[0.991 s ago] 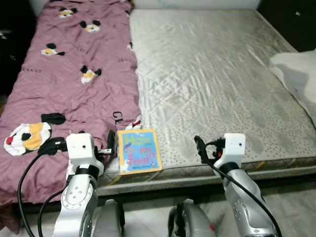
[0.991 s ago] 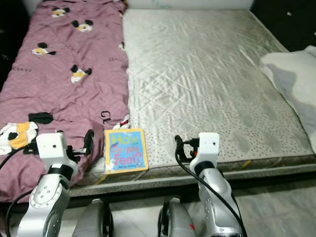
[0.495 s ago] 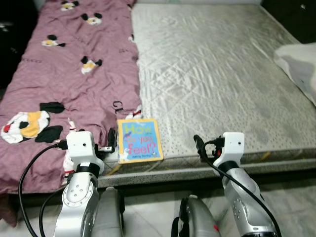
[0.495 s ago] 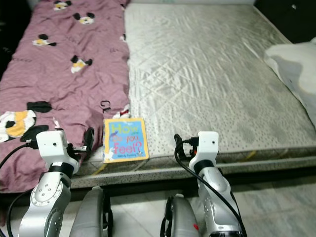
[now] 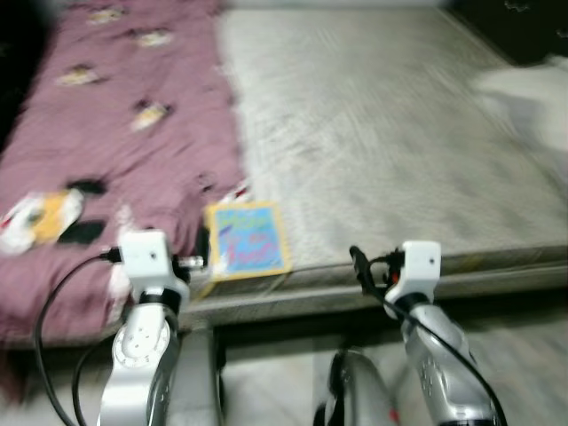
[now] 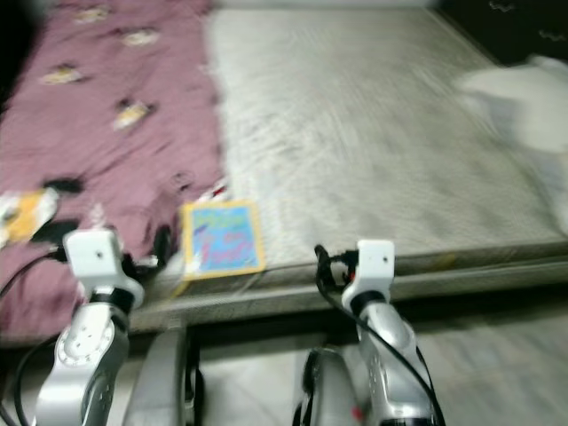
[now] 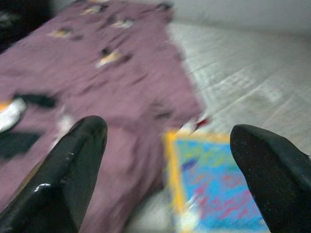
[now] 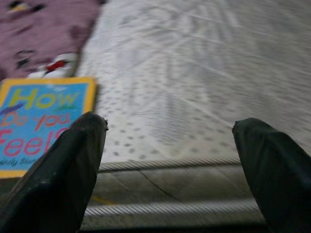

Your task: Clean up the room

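Since half a second ago the whole scene has slid and smeared in both eye views, a sign that the camera has swung; the book (image 5: pixel 246 240) sits in the same spot on the bed, and both arms have shifted against it. A blue children's book with a yellow border, it lies flat at the near edge of the grey quilted mattress (image 5: pixel 382 133), its left side touching the purple cartoon-print blanket (image 5: pixel 106 151) that covers the bed's left part. The left end effector (image 7: pixel 167 160) hangs just short of the mattress edge, its two black fingers (image 7: pixel 73 170) spread wide and holding nothing; the book lies just ahead of it and a little to its right, the blanket ahead and to its left. The right end effector (image 8: pixel 167 165) is level with it at the same edge, fingers (image 8: pixel 63 170) likewise wide apart and empty, with bare mattress straight ahead and the book off to its left, near but not touching. A pale white cloth or pillow (image 5: pixel 528 84), too blurred to tell which, rests on the mattress far ahead and well to the right of the right end effector. Light tiled floor (image 5: pixel 524 355) shows below the bed frame.
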Controlling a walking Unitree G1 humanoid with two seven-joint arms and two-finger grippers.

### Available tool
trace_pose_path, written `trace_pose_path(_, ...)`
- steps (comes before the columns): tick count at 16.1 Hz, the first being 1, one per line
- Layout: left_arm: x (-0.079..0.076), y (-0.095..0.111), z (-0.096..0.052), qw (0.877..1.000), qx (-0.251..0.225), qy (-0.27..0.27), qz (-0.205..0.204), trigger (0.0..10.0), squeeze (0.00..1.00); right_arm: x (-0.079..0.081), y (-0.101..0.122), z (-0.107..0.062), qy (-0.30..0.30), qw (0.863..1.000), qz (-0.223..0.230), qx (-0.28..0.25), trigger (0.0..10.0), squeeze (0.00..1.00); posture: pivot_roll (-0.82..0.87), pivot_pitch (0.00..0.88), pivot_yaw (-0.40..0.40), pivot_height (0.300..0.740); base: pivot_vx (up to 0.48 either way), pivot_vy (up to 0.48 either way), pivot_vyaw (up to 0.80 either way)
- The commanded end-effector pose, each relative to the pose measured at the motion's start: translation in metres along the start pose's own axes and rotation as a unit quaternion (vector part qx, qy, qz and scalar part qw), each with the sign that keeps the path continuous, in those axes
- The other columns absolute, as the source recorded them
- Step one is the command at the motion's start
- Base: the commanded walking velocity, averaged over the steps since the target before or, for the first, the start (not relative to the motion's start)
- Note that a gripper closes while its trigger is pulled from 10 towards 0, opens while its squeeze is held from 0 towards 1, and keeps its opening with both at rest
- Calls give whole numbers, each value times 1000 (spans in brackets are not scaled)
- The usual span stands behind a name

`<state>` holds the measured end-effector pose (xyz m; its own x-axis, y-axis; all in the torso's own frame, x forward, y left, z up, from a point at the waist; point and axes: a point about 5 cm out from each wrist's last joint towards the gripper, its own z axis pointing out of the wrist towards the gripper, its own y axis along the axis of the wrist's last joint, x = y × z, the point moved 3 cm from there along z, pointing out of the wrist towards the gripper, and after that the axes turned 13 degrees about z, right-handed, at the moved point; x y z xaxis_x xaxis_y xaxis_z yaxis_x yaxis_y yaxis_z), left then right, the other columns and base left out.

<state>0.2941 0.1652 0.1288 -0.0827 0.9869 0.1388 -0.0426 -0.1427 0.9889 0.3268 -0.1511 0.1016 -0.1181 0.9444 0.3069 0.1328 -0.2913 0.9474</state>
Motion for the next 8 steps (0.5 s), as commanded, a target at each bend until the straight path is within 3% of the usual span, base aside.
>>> trace_pose_path(1,1,-7,-1,1000,15,4,3,10000,0,-4,-10,-4,-8,1000,2,14,10000,0,12,224,-21,566,0,0,0)
trace_pose_path(8,4,-7,1,1000,15,12,2,10000,0,-4,-11,-2,-3,1000,-3,16,10000,0,13,214,-23,566,0,0,0)
